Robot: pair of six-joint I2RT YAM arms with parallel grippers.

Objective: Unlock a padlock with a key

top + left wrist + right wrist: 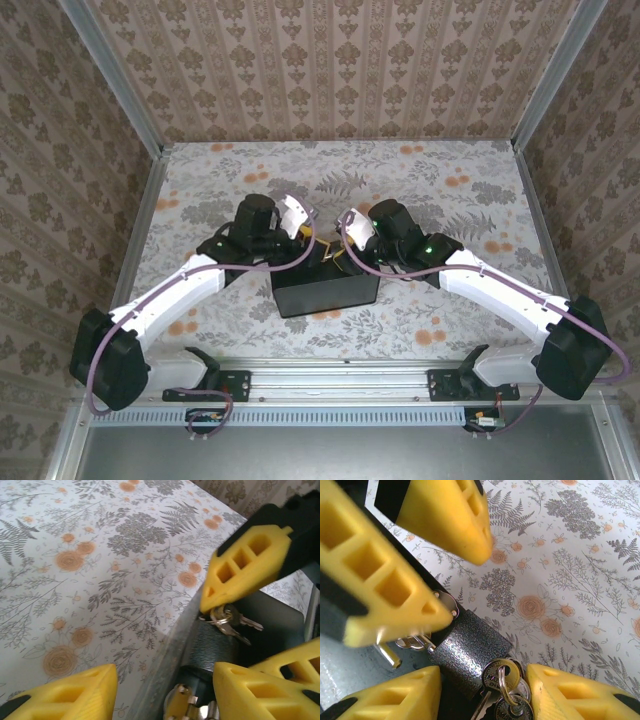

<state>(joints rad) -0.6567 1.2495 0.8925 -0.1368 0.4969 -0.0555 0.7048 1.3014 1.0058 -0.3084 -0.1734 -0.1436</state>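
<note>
The flowered counter [450,200] carries a black box [325,292] at its middle, near the arm bases. Both arms reach in over the far edge of the box and meet there. The left pincer [165,677] comes from the left with its yellow fingers partway apart around the shackle end of the padlock [465,647]. Whether they press on it I cannot tell. The right pincer [484,672] faces it from the right. Its jaws are also partway apart, either side of the padlock's lower end and the keys. I cannot tell whether they clamp or merely flank them. The padlock, a dark hammered-grey body, lies at the far edge of the box between the two pincers. The key [496,674] hangs at the lower end of the padlock on a small ring [506,687] with other keys, just beside the right pincer's fingertips.
</note>
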